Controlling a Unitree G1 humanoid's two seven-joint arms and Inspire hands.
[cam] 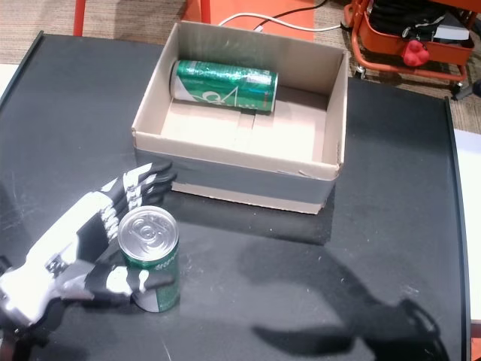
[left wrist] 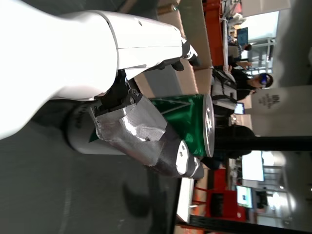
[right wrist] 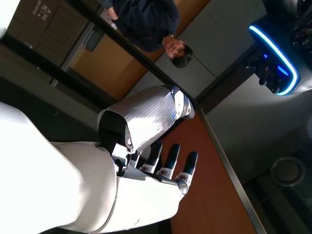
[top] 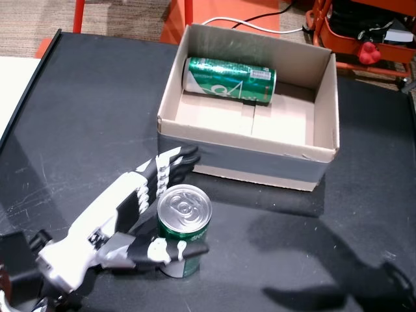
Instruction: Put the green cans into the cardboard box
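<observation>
Can (top: 183, 229) standing upright, left hand (top: 123, 214) open around its side, fingers behind, thumb in front.
Rigid, slick metal, probably light; not gripped yet. Right hand (right wrist: 146, 161) hanging loose, fingers spread, holding nothing.

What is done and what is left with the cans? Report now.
Done: one green can lies on its side in the cardboard box. In hand: nothing yet; the left hand is open around the upright can on the table. Left: lift it into the box.

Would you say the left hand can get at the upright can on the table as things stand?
Probably yes. The left hand is already cupped around the upright can, thumb in front and fingers behind. Nothing lies between them, and the box stands clear beyond it.
</observation>
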